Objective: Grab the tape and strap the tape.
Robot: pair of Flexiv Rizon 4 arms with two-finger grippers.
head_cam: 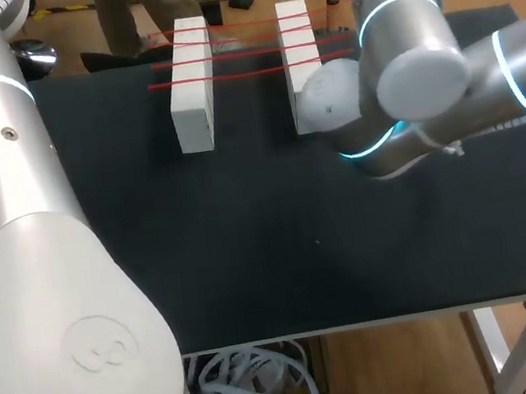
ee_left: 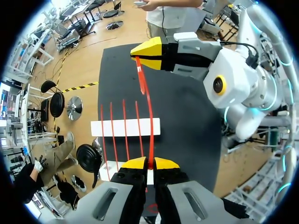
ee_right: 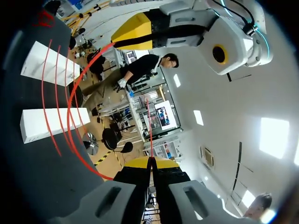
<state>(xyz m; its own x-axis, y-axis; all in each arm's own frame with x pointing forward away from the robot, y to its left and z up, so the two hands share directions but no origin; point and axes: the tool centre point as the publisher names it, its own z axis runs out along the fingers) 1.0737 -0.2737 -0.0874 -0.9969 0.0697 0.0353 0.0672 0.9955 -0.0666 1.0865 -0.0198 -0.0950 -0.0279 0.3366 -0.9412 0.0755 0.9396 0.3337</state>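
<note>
Red tape (ee_left: 151, 135) pinched at both ends above the counter (head_cam: 255, 277).
It's a thin, glossy ribbon. My left jaws are closed tight on one end and my right jaws on the other, holding it over two white blocks (head_cam: 191, 84), rectangular and smooth, on the matte black counter. Several flat red strands (head_cam: 222, 54) lie taut across both blocks. The head view shows neither grip, only the wrist views do. Both wrist views show the ribbon bowing in a curve.
</note>
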